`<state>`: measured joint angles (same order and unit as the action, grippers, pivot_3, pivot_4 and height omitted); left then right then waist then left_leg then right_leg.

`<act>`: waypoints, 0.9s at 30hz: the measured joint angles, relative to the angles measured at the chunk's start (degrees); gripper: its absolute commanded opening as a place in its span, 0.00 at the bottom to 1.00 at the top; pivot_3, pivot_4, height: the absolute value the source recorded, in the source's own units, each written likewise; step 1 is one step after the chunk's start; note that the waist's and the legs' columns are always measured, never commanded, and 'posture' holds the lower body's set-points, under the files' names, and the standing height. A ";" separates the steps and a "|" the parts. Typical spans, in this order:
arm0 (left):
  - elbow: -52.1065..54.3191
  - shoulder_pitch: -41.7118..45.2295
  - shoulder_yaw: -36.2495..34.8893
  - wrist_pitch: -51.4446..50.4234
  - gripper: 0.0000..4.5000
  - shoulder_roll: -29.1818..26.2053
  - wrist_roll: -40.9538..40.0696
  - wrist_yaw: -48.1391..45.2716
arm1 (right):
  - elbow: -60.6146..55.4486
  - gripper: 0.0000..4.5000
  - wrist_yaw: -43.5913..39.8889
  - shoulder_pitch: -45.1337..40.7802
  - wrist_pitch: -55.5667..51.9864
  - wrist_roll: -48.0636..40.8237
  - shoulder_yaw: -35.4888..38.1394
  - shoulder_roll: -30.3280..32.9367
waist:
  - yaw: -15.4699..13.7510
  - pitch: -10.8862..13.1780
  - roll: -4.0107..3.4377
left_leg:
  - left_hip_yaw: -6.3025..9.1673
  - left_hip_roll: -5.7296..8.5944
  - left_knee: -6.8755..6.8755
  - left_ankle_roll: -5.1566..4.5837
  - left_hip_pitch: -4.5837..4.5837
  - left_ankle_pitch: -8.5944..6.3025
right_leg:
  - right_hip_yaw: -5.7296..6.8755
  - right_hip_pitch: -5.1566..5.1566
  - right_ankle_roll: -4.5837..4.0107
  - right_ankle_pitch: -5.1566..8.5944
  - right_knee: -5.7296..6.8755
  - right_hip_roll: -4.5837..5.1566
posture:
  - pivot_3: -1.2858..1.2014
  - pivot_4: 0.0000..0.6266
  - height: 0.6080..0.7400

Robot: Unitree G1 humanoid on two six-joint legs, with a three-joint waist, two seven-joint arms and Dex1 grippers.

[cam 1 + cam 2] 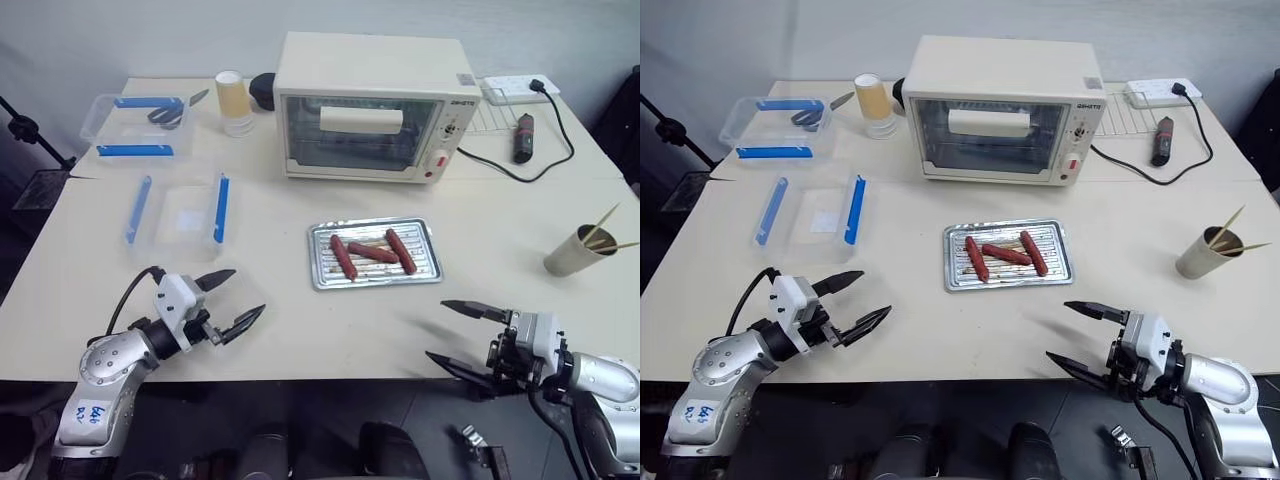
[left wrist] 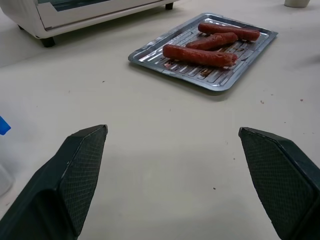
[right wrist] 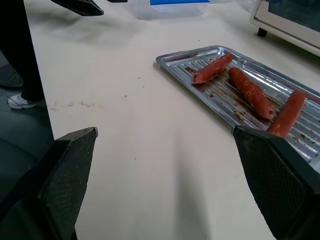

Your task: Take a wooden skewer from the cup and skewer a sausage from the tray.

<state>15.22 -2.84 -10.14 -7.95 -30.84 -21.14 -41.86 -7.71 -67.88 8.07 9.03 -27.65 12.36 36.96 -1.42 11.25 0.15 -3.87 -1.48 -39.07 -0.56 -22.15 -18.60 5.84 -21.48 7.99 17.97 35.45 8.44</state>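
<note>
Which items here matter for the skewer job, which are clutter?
Job: wooden skewers in the cup; three sausages on the tray.
Clutter: toaster oven, stacked cups, two clear boxes, power strip.

In front of me, mid-table (image 1: 300,330), sits the small silver rectangular metal tray (image 1: 373,253) with three reddish-brown sausages (image 1: 373,252) lying in it. Behind it stands the cream toaster oven (image 1: 372,106). To my right, near the table edge, I see the tan paper cup (image 1: 572,254) with thin wooden skewers (image 1: 603,226) standing in it. To my left lie two clear plastic boxes with blue clips (image 1: 178,212), one behind the other. Stacked yellowish cups (image 1: 233,101) stand just left of the oven.
</note>
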 measured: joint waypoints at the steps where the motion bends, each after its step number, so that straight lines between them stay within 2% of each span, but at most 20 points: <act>1: 0.01 -0.05 0.00 0.00 0.99 0.00 0.06 0.04 | 0.00 1.00 0.07 0.10 0.00 0.00 0.00 0.00 | 0.01 0.00 0.00 | 0.00 0.00 0.00 0.00 0.00 0.00 | 0.00 0.00 0.00 0.00 0.00 0.00 | 0.52 0.24 1.00; 5: 0.25 0.02 0.22 -0.21 0.99 0.82 -0.39 0.17 | -0.23 1.00 1.10 0.57 -0.40 -0.14 0.09 0.00 | 0.03 0.00 0.00 | 0.00 0.00 0.00 0.00 0.00 0.00 | 0.00 0.00 0.00 0.00 0.01 0.00 | 0.52 0.24 1.00; 9: 1.82 0.38 2.08 -0.96 0.99 -0.65 -4.58 -6.31 | -2.00 1.00 2.59 2.87 -1.92 -1.62 3.04 0.70 | -0.10 0.00 0.00 | -0.01 0.01 0.00 0.00 -0.01 0.00 | 0.00 0.00 0.00 0.00 0.00 0.01 | 0.52 0.24 1.00; 12: 1.94 2.77 3.21 -2.67 0.99 -4.36 -6.68 -12.13 | -1.89 1.00 3.99 7.48 -2.84 -2.76 12.83 4.16 | -0.39 0.02 -0.06 | -0.02 0.17 -0.01 -0.02 -0.02 0.01 | 0.00 0.03 0.00 0.00 -0.03 0.03 | 0.52 0.24 1.00; 15: 2.18 4.56 5.33 -3.92 0.99 -4.81 -7.27 -14.63 | 0.25 1.00 5.08 10.12 -2.71 -3.08 21.87 6.05 | -0.13 0.00 -0.05 | 0.00 0.34 0.01 -0.02 0.00 0.00 | -0.02 0.06 0.00 0.00 -0.05 0.03 | 0.52 0.24 1.00; 18: 3.14 5.80 9.02 -5.64 0.99 -4.00 -8.23 -16.46 | 7.41 1.00 4.87 12.32 -1.43 -2.71 29.56 8.55 | -0.02 0.01 -0.06 | -0.01 0.37 0.05 -0.03 0.00 0.00 | -0.04 0.05 0.00 0.00 -0.07 0.04 | 0.52 0.24 1.00; 21: 3.97 8.86 11.30 -6.43 0.99 -1.89 -8.92 -16.76 | 17.07 1.00 3.97 12.64 -0.23 -1.96 35.69 13.29 | 0.03 0.01 -0.06 | -0.04 0.41 0.02 -0.07 0.02 0.03 | -0.07 0.06 0.00 0.00 -0.12 0.08 | 0.52 0.24 1.00; 25: 3.99 11.87 11.44 -6.99 0.99 1.46 -10.13 -15.68 | 23.61 1.00 -0.60 11.35 0.24 -0.84 37.39 20.09 | 0.62 -0.07 -0.19 | -0.06 0.37 0.04 -0.06 0.09 0.04 | -0.09 0.11 0.01 0.00 -0.25 0.07 | 0.52 0.24 1.00; 27: 3.92 12.46 11.29 -7.52 0.99 3.25 -10.59 -14.29 | 26.64 1.00 -2.87 7.96 -1.77 -0.76 36.80 24.87 | 1.00 -0.14 -0.32 | -0.07 0.38 0.03 -0.07 0.09 0.04 | -0.09 0.11 0.02 -0.01 -0.24 0.09 | 0.52 0.24 1.00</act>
<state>19.14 9.62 1.15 -15.47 -27.59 -31.73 -56.15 18.93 -70.75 16.03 7.27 -28.40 49.16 61.83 -0.42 11.11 -0.18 -3.94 -1.10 -39.04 -0.63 -22.06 -18.56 5.76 -21.38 8.01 17.96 35.21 8.53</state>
